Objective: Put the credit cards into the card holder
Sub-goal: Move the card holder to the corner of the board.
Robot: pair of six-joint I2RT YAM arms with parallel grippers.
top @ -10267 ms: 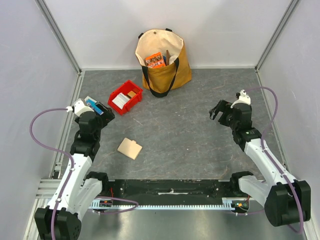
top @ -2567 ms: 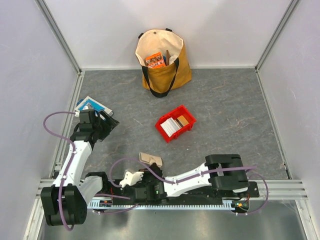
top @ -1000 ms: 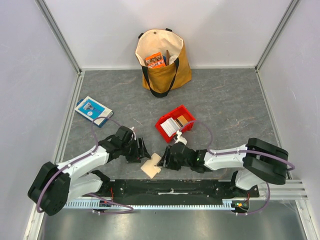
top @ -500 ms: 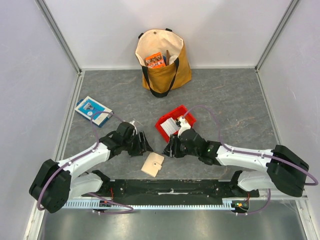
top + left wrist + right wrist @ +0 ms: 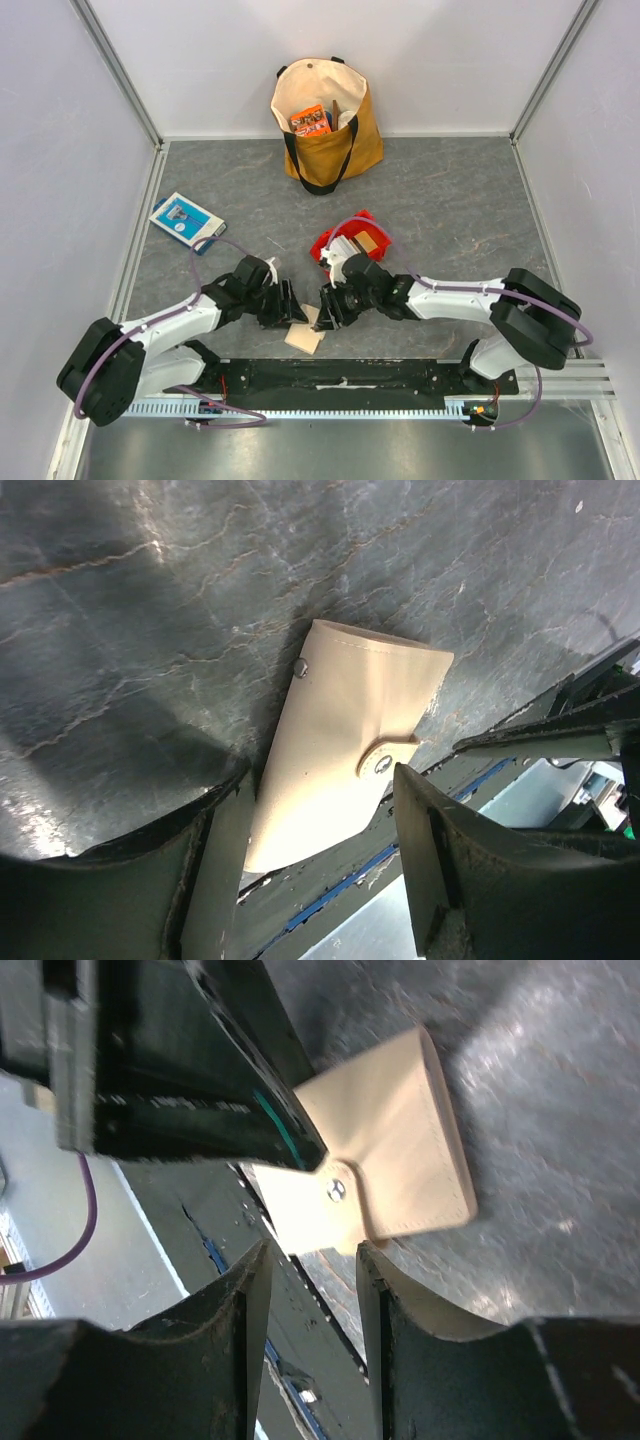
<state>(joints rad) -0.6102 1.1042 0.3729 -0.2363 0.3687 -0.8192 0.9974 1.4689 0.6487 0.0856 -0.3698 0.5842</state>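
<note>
At the desk's (image 5: 450, 200) near edge, top view: card holder (image 5: 305, 338), folded, lying between left gripper (image 5: 291, 309) and right gripper (image 5: 324, 311); credit cards (image 5: 352, 242) in red tray (image 5: 320, 243) behind.
Left wrist: jaws spread astride the holder's end, contact unclear.
Right wrist: jaws parted, empty, just beside snap tab (image 5: 337, 1191).

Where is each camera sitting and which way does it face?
Top external: above and behind the bases, looking down on the grey table; both arms show, meeting at the beige leather-like card holder.
Left wrist: looks down past the left gripper at the holder.
Right wrist: looks down past the right gripper at it.
Shared: all three see the holder.
</note>
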